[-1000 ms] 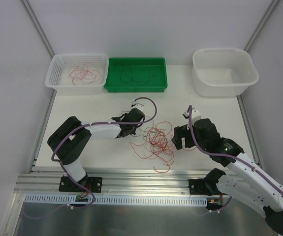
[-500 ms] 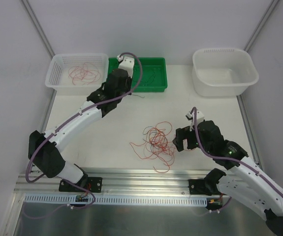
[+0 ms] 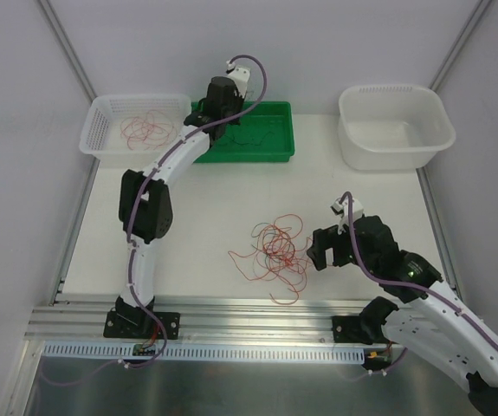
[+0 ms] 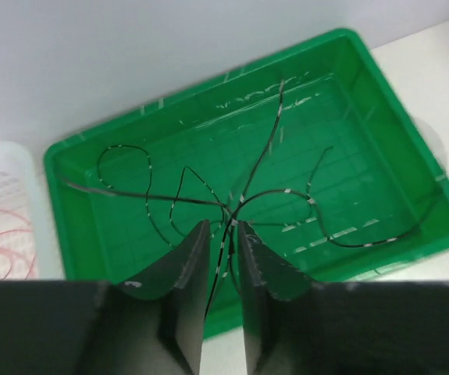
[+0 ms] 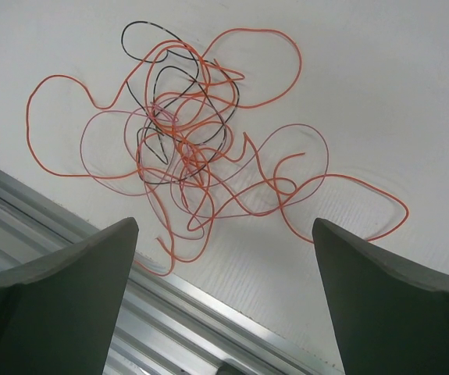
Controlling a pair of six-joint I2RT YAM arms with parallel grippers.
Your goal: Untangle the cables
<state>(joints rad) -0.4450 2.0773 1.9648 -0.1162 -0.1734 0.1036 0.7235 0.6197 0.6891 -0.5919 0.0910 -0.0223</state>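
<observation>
- The hair-thin black wire [image 4: 226,248] runs through the slit between the left gripper's [image 4: 220,230] fingers. Just ahead of the fingertips it joins the other thin black wires [image 4: 146,195] lying in the shallow green plastic tray [image 4: 380,172]. Its tail drops back under the palm, out of sight.
- Those jaws stand a crack apart, wider than the wire, so the strand looks freed rather than pinched.
- To finish the drop cleanly, the hand should spread further while it is over the tray and then draw straight up. That way the hidden tail slides in instead of snagging on a finger or hanging over the rim nearest the hand.
- The white mesh basket [image 4: 5,168] holding pinkish-red wires sits to the left of this hand. The black strand should be kept out of it.
- The loose tangle of orange-red, pinkish and black cables [image 5: 193,148] lies on the white table [image 5: 380,94], below and just ahead of the right gripper [image 5: 224,226]. Its fingers are spread wide, hold nothing and are clear of the wires.
- For the next pick, an outer strand is probably safest. The big orange-red loop [image 5: 298,66], ahead on the right-finger side, lies mostly free of the knot. The black loop [image 5: 150,23], furthest ahead on the left-finger side, threads back into the dense middle.
- The hand should pinch one strand only and lift slowly, or the whole clump may come along.
</observation>
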